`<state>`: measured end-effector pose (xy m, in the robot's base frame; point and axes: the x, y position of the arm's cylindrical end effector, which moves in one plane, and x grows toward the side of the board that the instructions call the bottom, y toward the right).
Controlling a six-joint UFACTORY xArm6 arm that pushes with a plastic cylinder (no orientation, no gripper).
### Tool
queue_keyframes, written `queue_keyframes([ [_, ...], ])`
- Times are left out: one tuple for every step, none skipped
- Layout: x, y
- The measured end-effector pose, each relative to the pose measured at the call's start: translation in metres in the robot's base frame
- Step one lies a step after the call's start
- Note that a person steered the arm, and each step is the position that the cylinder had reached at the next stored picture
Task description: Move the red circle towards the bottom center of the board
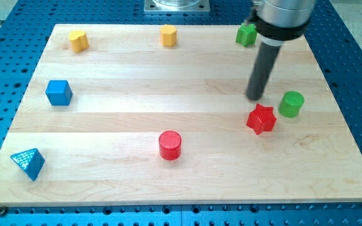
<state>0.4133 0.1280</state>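
Observation:
The red circle (170, 145) is a short red cylinder standing on the wooden board (124, 119), a little left of the middle and near the view's bottom. My tip (255, 98) is at the end of the dark rod at the view's right, well to the right of and above the red circle. The tip is just above the red star (261, 119) and left of the green cylinder (291, 103), touching neither as far as I can tell.
A green star-like block (246, 34) lies at the top right beside the rod's housing. A yellow block (78, 40) and a yellow-orange hexagon (168, 36) lie along the top. A blue cube (59, 92) and a blue triangle (29, 163) are at the left.

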Motion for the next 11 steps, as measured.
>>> queue_keyframes([
  [0.042, 0.003],
  [0.107, 0.034],
  [0.127, 0.052],
  [0.083, 0.067],
  [0.099, 0.103],
  [0.114, 0.103],
  [0.121, 0.101],
  [0.115, 0.088],
  [0.072, -0.005],
  [0.060, -0.115],
  [0.096, -0.143],
])
